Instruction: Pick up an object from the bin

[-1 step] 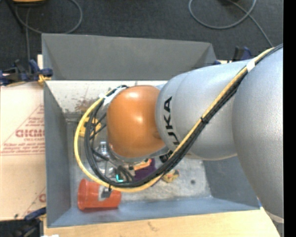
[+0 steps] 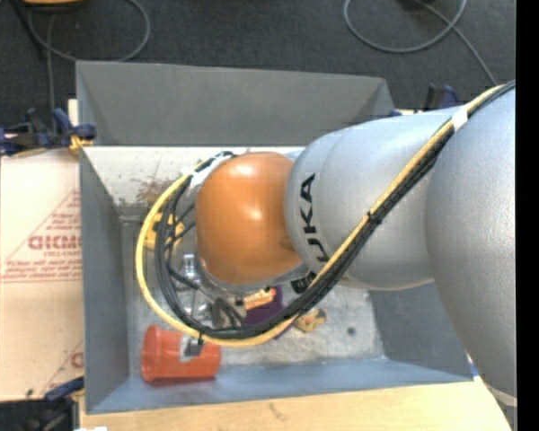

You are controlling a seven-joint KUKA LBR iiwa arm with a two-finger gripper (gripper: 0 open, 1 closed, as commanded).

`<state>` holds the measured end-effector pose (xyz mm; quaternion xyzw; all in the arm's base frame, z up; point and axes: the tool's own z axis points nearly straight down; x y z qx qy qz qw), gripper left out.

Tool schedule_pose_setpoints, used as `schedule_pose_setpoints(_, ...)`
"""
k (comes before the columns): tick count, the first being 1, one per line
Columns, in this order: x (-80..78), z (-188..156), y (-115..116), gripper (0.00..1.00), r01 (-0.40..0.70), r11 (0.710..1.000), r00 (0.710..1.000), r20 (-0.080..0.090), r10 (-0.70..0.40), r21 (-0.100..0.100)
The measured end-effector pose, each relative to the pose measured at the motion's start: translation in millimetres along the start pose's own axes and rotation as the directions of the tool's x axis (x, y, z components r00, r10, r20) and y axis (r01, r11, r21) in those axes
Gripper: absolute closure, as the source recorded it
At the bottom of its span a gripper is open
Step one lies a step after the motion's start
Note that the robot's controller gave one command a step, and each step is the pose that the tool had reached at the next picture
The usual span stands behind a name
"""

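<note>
From where I stand, the glossy, dome-shaped orange cover (image 2: pixel 242 218) on the wrist is the thing to steer by. It hangs over the middle of the grey sheet-metal bin (image 2: pixel 234 106), whose sloping walls are smooth and dull and whose floor is scuffed and speckled. Behind the cover, to its right, the arm (image 2: pixel 386 214) is a thick, rounded, pale grey shell. A loop of yellow and black cables (image 2: pixel 145 250) curves round the cover's left side and under it. Directly beneath the cover sits the gripper (image 2: pixel 200 317), a cluster of bare metal and dark parts so tangled in cable that I cannot tell whether it is open or closed. Below the cover and a little left lies a red-orange block (image 2: pixel 172 359), matte and plastic-looking with softened edges. Its long axis runs left to right along the bin's near wall. Its right end is just under the gripper's lowest dark part, though I can't tell whether they touch. Just under the cover's lower right edge a small purple piece (image 2: pixel 261 300) peeks out. Further right of that lies a crumpled brownish scrap (image 2: pixel 307 321).
</note>
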<state>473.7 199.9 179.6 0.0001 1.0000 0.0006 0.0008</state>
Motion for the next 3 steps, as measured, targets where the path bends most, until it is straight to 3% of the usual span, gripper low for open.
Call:
schedule_pose_setpoints(1, -7.1, 95, 15, 1.0, 0.216, 0.976, 0.976, 0.001, -0.216, 0.004)
schedule_pose_setpoints(2, -7.1, 95, 15, 1.0, 0.215, 0.977, 0.977, 0.001, -0.215, 0.004)
schedule_pose_setpoints(3, -19.2, -66, 19, 1.0, 0.212, 0.977, 0.977, 0.007, -0.212, -0.001)
